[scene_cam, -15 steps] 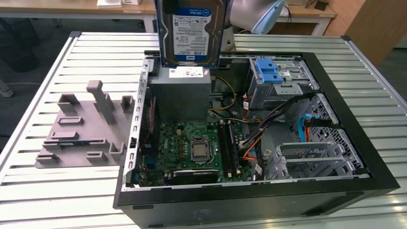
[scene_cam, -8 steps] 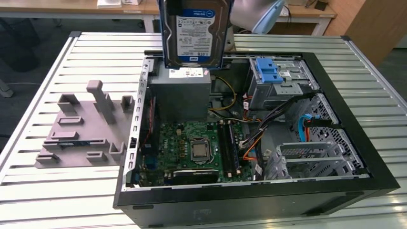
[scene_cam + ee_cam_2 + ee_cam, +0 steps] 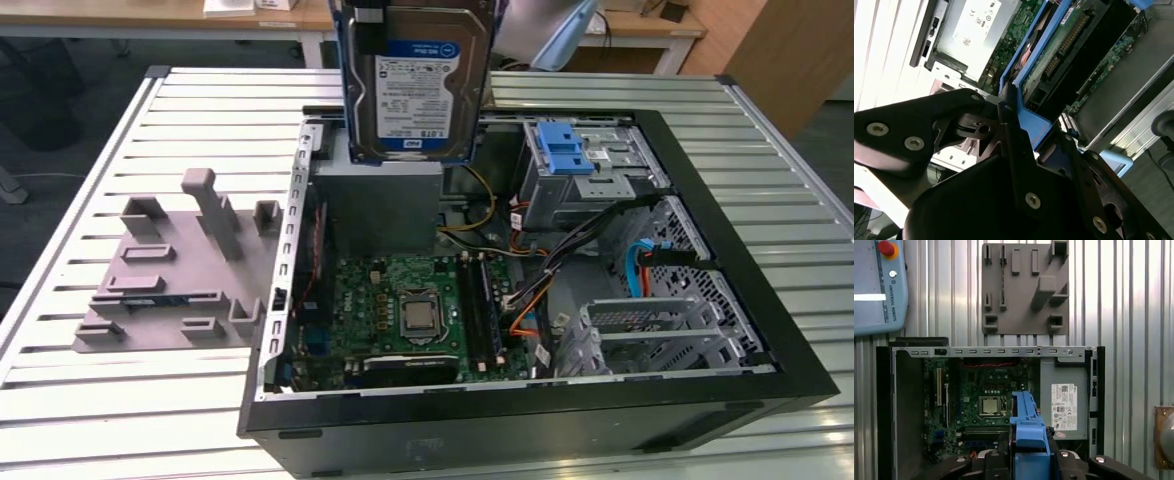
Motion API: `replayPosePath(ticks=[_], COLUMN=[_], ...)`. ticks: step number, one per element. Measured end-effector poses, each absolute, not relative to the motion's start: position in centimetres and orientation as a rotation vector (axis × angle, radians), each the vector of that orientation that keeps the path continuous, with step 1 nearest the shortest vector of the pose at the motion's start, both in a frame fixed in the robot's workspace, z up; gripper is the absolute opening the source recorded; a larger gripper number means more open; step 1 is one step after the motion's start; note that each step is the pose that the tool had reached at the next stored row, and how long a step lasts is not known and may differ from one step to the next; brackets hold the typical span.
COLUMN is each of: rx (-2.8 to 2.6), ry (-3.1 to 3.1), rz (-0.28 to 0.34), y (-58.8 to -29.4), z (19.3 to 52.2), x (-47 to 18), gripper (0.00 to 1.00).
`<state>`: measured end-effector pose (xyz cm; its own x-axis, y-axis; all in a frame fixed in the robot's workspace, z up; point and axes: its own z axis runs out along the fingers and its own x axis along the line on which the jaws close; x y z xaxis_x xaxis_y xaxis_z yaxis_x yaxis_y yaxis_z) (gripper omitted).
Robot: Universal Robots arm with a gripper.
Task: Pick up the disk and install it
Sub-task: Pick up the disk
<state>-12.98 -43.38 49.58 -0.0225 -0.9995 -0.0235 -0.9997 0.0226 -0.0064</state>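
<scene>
The disk (image 3: 411,80), a silver hard drive with a white-and-blue label in a blue bracket, hangs upright above the back of the open computer case (image 3: 727,250) in the exterior view. In both wrist views my gripper (image 3: 1029,125) (image 3: 1027,456) is shut on the blue end handle (image 3: 1026,427) of the disk's bracket. Its black fingers (image 3: 1009,130) press on either side of the handle. The second wrist view shows the disk's (image 3: 1064,45) circuit-board side. The drive bay with a blue latch (image 3: 567,150) sits in the case toward the exterior view's right, lower than the disk.
Inside the case lie the grey power-supply box (image 3: 380,200) (image 3: 1064,405), the motherboard (image 3: 414,310) and bundled cables (image 3: 587,240). A grey moulded fixture (image 3: 174,270) (image 3: 1024,287) rests on the slatted table beside the case. A teach pendant (image 3: 879,285) lies farther off.
</scene>
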Motion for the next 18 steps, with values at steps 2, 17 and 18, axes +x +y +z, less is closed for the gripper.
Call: replayPosePath(ticks=[2,17,18], rx=[-2.181,-2.178,-2.177], ry=[2.231,2.231,2.23], rz=[0.018,0.014,0.012], y=[-43.5,-44.4,-44.6], z=[49.5,49.0,49.0], x=[-12.3,-9.5,-9.5], gripper=[0.36,0.36,0.36])
